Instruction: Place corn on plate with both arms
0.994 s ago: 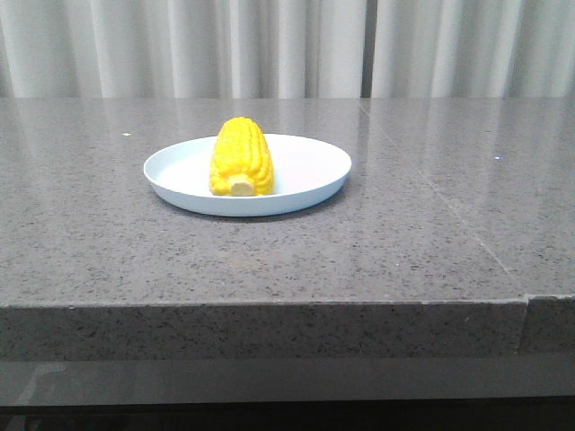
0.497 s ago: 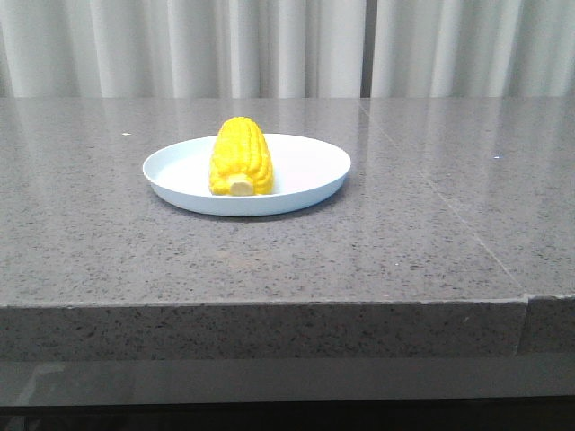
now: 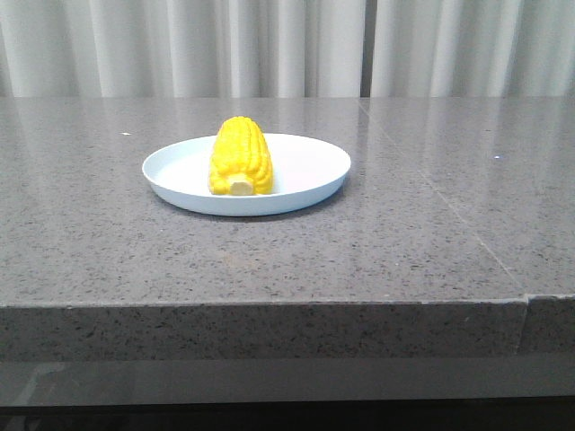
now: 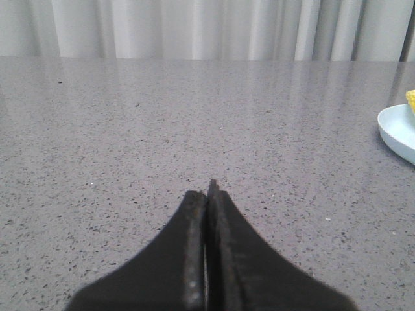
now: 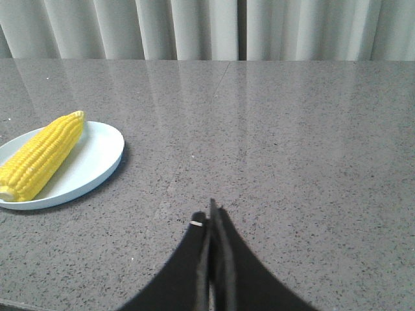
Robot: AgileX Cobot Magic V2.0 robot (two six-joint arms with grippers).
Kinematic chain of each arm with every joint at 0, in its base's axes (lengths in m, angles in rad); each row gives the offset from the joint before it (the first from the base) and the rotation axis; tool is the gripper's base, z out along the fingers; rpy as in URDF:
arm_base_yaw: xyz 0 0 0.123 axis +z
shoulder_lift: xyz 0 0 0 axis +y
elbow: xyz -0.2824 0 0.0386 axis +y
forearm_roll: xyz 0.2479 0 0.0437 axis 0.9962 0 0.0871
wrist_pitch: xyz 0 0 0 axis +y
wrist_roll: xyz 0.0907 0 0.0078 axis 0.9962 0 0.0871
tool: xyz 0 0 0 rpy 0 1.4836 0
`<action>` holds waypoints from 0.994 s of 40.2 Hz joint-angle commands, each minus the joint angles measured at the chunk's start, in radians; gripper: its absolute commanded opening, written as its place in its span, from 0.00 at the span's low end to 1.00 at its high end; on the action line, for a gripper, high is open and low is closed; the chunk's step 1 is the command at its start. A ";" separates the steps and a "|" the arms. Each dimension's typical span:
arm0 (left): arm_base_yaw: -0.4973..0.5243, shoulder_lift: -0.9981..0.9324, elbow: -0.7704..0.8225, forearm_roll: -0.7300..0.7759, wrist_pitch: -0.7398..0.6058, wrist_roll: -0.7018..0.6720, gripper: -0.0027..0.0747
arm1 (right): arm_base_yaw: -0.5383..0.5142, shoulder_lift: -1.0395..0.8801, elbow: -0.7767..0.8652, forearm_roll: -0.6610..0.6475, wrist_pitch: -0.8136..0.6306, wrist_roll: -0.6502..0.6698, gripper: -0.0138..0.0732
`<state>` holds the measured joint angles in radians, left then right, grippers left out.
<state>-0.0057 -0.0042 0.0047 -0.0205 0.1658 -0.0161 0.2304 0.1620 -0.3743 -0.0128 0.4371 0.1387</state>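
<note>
- My left pincer (image 4: pixel 209 194) has its two dark fingers pressed flat together, with nothing between them; it hangs well above bare grey speckled counter (image 4: pixel 162 129).
- My right pincer (image 5: pixel 211 217) is likewise closed tip to tip and holds nothing, well above the counter's surface.
- The plate (image 3: pixel 305 171) is the only container in sight: round, shallow, pale blue-white, with a low raised rim, resting flat on the counter.
- The corn (image 3: pixel 241 156) lies inside the plate, its whole length within the rim. In the front view its pale cream stub end points toward the counter's near edge and its tapered tip toward the curtain (image 3: pixel 287 45).
- Nothing else shares the plate with the cob; bare plate surface shows on both sides of it.
- Seen from my right pincer, the plate (image 5: pixel 97 162) and corn (image 5: pixel 42 155) sit ahead and off to one side, well apart from the fingertips, with open counter between.
- Seen from my left pincer, only a slice of the plate's rim (image 4: pixel 397 133) and a sliver of yellow corn (image 4: pixel 411 98) show at the picture's edge, ahead and far to the side.
- Neither pincer touches the plate or the cob.
</note>
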 commanded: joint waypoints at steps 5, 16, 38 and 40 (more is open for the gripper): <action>0.000 -0.020 0.003 -0.009 -0.093 0.002 0.01 | -0.006 0.009 -0.024 -0.014 -0.081 -0.010 0.06; 0.000 -0.020 0.003 -0.009 -0.093 0.002 0.01 | -0.006 0.009 -0.024 -0.019 -0.081 -0.011 0.06; 0.000 -0.020 0.003 -0.009 -0.093 0.002 0.01 | -0.220 -0.186 0.332 -0.039 -0.240 -0.022 0.06; 0.000 -0.020 0.003 -0.009 -0.093 0.002 0.01 | -0.227 -0.185 0.352 -0.039 -0.246 -0.022 0.06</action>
<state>-0.0057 -0.0042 0.0047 -0.0228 0.1645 -0.0157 0.0221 -0.0079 -0.0244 -0.0473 0.2914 0.1289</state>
